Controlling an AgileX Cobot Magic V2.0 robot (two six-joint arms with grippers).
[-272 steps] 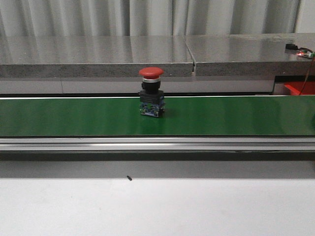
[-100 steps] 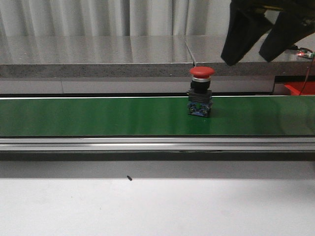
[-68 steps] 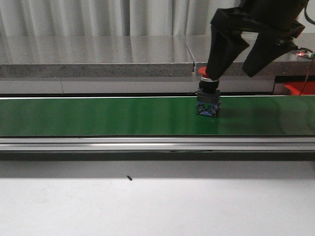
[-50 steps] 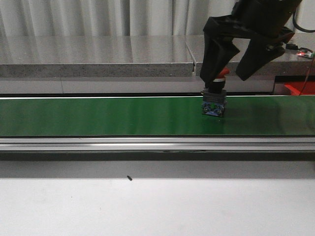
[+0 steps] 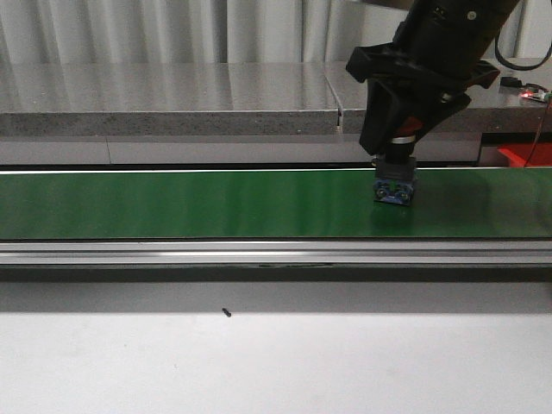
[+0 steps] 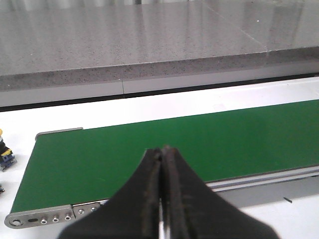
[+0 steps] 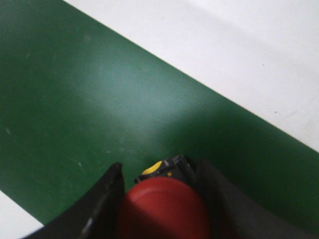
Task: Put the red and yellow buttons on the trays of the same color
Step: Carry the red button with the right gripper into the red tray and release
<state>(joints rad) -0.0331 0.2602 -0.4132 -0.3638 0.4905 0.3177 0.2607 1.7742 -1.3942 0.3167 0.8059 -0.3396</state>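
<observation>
A green conveyor belt (image 5: 190, 203) runs across a white table (image 5: 276, 362), with a grey stone ledge (image 5: 164, 95) and pale curtains behind. One red button (image 5: 395, 172) stands on the belt. The right gripper (image 5: 398, 129) closes around its cap. The left gripper (image 6: 161, 164) is pressed shut, empty. One red tray (image 5: 522, 155) shows far right.

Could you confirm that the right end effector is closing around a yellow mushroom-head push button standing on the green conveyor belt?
Not quite: the button's cap is red, not yellow. The right wrist view shows the red mushroom-head push button between the right end effector fingers, with only a small yellow part on its body below the cap. The rest holds: it stands on the green conveyor belt, as the front view shows.
</observation>
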